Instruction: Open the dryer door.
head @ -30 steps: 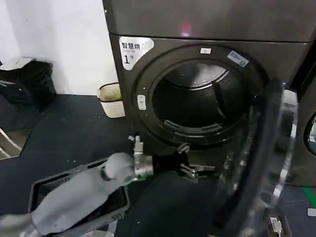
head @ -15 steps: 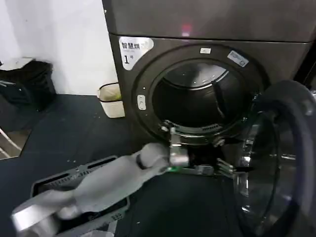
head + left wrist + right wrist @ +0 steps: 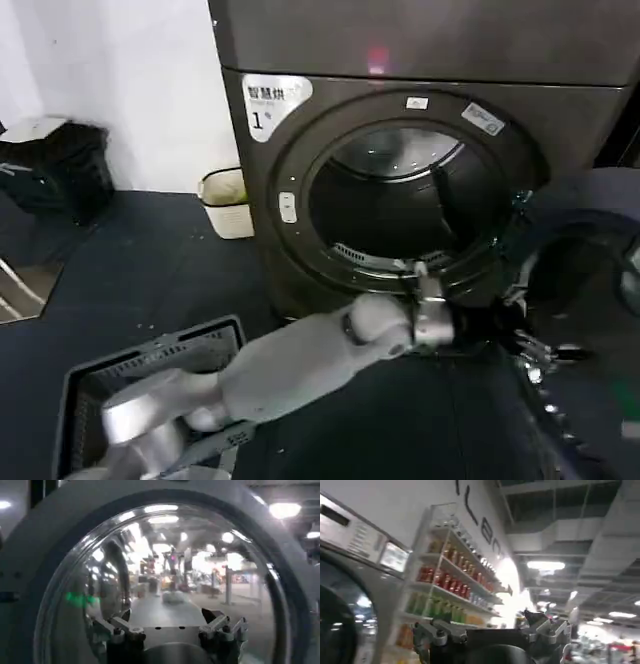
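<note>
The dryer is a dark front-loader with a white label marked "1" and a pink light. Its round drum mouth stands uncovered. The dryer door hangs swung far out to the right, its inner side facing me. My left arm reaches across from the lower left, and my left gripper sits low at the door's inner face. In the left wrist view the door's grey inner face and domed glass are close ahead. The left gripper is open and holds nothing. My right gripper is open, raised away from the dryer.
A grey basket lies on the dark floor at the lower left. A small white bin and a black bin stand by the white wall. The right wrist view shows shelves of bottles beside a grey machine.
The door has swung farther out to the right, from edge-on to wide open. My left arm has followed it rightward across the dryer's front.
</note>
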You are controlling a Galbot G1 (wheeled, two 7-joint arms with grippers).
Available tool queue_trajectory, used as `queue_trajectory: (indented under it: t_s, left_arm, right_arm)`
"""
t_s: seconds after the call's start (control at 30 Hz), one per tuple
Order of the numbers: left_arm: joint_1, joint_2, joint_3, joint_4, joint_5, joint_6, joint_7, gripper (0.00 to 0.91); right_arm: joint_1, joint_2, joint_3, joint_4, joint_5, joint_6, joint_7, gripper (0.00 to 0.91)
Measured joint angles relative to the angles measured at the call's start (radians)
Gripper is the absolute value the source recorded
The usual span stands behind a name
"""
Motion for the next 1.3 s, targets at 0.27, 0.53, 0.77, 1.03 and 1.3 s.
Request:
queue_trajectory:
  t_s: [0.27, 0.53, 0.77, 1.03, 1.3]
  left_arm:
    - [-0.018, -0.099, 0.009, 0.099, 0.083, -0.049, -0.042, 0.907]
    - [-0.027, -0.12, 0.007, 0.183, 0.087, -0.055, -0.057, 0.907]
    - [-0.034, -0.12, 0.01, 0.239, 0.093, -0.054, -0.069, 0.907]
    - [-0.041, -0.12, 0.01, 0.274, 0.112, -0.073, -0.084, 0.907]
    - [-0.041, -0.12, 0.014, 0.24, 0.07, -0.052, -0.075, 0.907]
  right_arm:
    - [-0.005, -0.005, 0.027, 0.0, 0.005, 0.008, -0.006, 0.907]
    - [-0.004, -0.014, 0.039, 0.002, 0.006, 0.007, -0.008, 0.907]
    - [-0.006, -0.019, 0.046, -0.008, 0.008, 0.011, -0.009, 0.907]
    - [-0.013, -0.022, 0.054, -0.021, 0.012, 0.022, -0.014, 0.907]
    - [-0.021, -0.025, 0.061, -0.024, 0.016, 0.025, -0.019, 0.907]
